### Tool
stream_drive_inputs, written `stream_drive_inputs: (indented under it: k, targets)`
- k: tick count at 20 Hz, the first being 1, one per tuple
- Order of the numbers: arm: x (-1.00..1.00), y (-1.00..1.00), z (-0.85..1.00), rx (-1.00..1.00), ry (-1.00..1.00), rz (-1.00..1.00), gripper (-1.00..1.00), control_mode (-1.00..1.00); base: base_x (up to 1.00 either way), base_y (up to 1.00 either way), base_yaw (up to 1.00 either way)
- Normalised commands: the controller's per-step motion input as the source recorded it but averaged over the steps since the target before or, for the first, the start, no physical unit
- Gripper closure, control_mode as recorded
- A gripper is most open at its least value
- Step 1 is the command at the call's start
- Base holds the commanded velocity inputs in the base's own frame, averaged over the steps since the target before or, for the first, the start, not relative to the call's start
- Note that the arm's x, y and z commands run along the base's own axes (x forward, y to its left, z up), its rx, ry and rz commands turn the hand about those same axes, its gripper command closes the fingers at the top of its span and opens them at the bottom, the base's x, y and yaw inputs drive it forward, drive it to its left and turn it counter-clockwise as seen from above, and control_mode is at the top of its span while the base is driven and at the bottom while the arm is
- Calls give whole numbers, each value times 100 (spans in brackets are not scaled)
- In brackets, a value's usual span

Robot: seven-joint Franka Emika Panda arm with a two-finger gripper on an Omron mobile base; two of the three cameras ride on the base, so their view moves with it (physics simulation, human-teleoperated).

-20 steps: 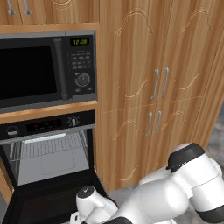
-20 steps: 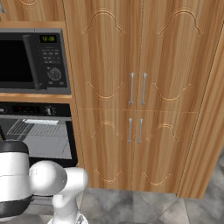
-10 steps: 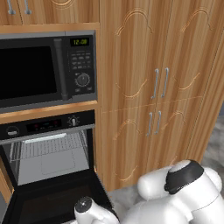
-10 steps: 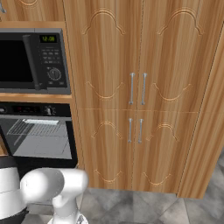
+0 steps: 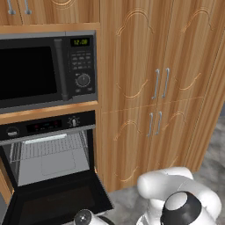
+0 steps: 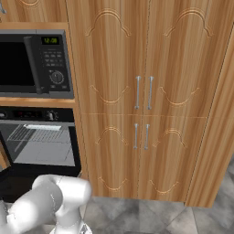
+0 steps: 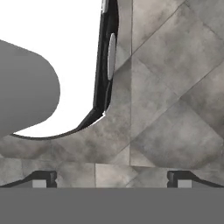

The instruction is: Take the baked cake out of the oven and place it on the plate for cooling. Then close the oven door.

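1. Nearest, in the hand view, the robot's two-finger hand [image 7: 112,178] points down at the grey stone-tiled floor [image 7: 175,87]; its dark fingertips [image 7: 42,178] stand far apart, so the hand is wide and holds nothing.
2. Just beyond, the white arm [image 5: 176,197] is folded low in front of the cabinets, with its rounded joints at the bottom of both base views.
3. Next comes the wide black glass-fronted oven door [image 5: 57,202], let down flat and open in front of the cavity.
4. Behind it is the black built-in wall oven [image 5: 48,151], with a control strip of round knobs above the cavity and a wire rack [image 5: 48,147] across the lit grey interior. No baked cake can be made out on the rack or the oven floor from here, and no plate either.
5. Above the oven sits the larger black microwave [image 5: 46,70] with a keypad and green clock; to the right stand tall wooden cabinet doors [image 5: 158,83] with silver bar handles.
6. Judged from this, the door is already open and the step in hand is closing it, with the oven already empty. The next move calls for keeping the empty hand low, bringing it to the lowered door, and swinging the door up shut.
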Motion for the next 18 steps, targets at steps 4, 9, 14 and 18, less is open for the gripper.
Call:
stream_drive_inputs:
  k: [4, 9, 14, 18]
  targets:
    - [18, 16, -36, 0, -15, 0, -100, -100, 0, 0, 0]
    - [30, 16, -26, 0, -14, 0, -100, -100, 0, 0, 0]
    - [14, 9, -37, 0, -13, 0, -100, -100, 0, 0, 0]
    - [24, 9, -36, 2, -13, 0, -100, -100, 0, 0, 0]
